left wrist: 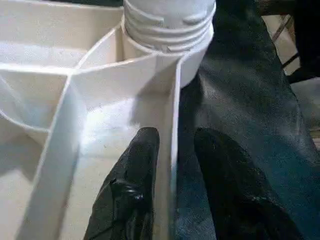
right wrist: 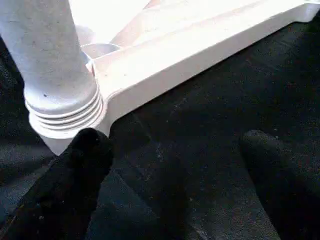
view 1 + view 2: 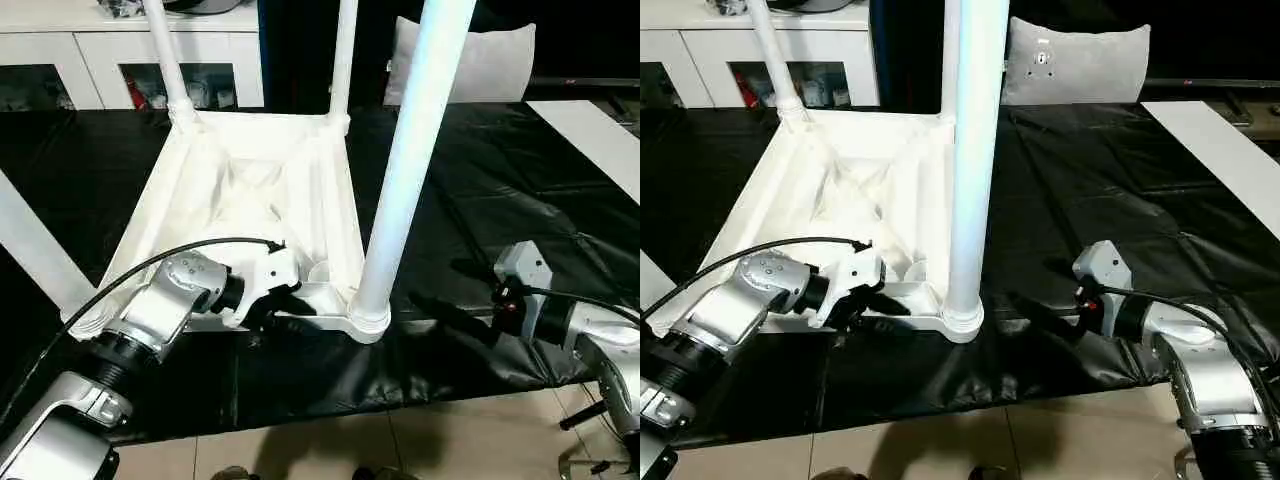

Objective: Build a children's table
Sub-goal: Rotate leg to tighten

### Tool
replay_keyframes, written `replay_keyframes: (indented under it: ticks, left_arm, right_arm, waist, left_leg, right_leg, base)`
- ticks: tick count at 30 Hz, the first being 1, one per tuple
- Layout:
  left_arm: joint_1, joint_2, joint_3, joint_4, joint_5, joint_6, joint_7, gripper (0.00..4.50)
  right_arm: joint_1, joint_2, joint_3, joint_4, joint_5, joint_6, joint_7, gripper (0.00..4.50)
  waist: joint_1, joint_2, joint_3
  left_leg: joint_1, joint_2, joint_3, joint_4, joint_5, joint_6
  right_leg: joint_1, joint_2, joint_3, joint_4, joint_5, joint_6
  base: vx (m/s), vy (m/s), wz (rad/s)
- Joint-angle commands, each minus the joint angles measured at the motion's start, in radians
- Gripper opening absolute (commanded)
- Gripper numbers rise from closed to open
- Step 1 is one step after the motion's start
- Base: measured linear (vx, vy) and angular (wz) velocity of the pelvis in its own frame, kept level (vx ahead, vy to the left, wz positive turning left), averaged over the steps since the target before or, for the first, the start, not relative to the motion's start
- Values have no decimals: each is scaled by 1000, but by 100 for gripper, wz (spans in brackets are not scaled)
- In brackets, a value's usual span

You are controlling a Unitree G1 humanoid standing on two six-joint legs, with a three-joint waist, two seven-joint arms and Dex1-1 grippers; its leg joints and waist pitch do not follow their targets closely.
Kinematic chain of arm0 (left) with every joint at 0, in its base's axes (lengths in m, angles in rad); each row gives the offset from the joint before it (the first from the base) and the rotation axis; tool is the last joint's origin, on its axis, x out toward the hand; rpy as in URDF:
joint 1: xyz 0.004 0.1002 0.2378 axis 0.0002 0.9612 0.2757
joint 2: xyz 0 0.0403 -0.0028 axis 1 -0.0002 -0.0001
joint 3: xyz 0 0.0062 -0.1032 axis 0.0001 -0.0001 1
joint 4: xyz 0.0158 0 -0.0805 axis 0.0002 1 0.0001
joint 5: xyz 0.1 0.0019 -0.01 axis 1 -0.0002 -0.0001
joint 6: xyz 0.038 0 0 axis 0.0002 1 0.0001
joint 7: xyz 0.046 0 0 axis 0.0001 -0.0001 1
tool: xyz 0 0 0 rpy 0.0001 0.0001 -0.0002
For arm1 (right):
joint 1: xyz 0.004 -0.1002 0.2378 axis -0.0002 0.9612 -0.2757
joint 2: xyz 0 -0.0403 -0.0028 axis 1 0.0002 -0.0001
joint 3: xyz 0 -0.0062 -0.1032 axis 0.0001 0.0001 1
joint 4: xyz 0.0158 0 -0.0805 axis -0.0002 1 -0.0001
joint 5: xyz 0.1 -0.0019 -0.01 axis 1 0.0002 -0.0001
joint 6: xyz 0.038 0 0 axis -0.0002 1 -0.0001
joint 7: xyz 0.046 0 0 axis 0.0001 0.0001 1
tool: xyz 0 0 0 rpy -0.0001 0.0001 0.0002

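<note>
Straddling the near rim wall of the upturned white plastic table top, the left pincer is standing narrowed, one black finger inside and one outside, though a firm hold I cannot judge. Just beside it, toward the robot's right, the long white tapered leg is rising upright from the corner socket. Beyond it the right pincer is hovering wide open over the black sheet, with free room there.
</note>
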Motion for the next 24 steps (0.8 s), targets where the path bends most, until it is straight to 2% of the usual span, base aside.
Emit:
replay_keyframes:
  ticks: [1, 9, 10, 13, 16, 17, 24]
  left_arm:
    - [-4, -2, 5, -3, 6, -15, 18, 186]
    - [7, -4, 7, 1, 2, -10, -3, 191]
    - [8, -5, 8, 3, 3, -10, -1, 191]
    - [12, -8, 9, 6, 6, -14, 4, 155]
    - [17, -18, 23, 9, -5, -28, 18, 144]
    - [17, -19, 25, 10, -9, -33, 16, 117]
    - [30, -27, 34, -4, -23, -30, 0, 70]
  right_arm:
    - [-7, -11, 7, -22, 10, -1, 10, 450]
    - [-8, -6, 13, -12, 13, -2, 15, 450]
    - [-8, -5, 14, -10, 12, -3, 15, 450]
    - [-8, -2, 14, -7, 11, -7, 16, 450]
    - [-11, -1, 12, -7, 13, -8, 21, 450]
    - [-11, -2, 12, -7, 13, -8, 22, 450]
    - [-9, -7, 13, -52, 23, 22, 16, 450]
  waist:
    - [5, -2, -67]
    - [5, -2, -68]
    - [5, -2, -71]
    - [6, -4, -72]
    - [6, -4, -73]
    - [6, -4, -73]
    - [7, -4, -75]
  left_leg:
    - [3, 36, -14, -79, -254, 53]
    - [2, 36, -13, -79, -247, 53]
    - [4, 36, -14, -79, -247, 53]
    - [3, 36, -13, -78, -246, 52]
    - [3, 36, -13, -77, -243, 52]
    - [2, 36, -13, -77, -240, 53]
    - [2, 36, -12, -77, -231, 55]
  right_leg:
    - [55, -63, 49, -90, -478, -149]
    - [55, -63, 49, -89, -465, -153]
    - [56, -63, 49, -89, -464, -154]
    - [57, -64, 49, -89, -461, -156]
    - [58, -64, 49, -88, -457, -157]
    - [59, -64, 49, -88, -461, -155]
    - [59, -62, 49, -86, -445, -156]
  base:
    - [0, 0, 0]
    - [0, 0, 0]
    - [0, 0, 0]
    - [0, 0, 0]
    - [0, 0, 0]
    - [0, 0, 0]
    - [0, 0, 0]
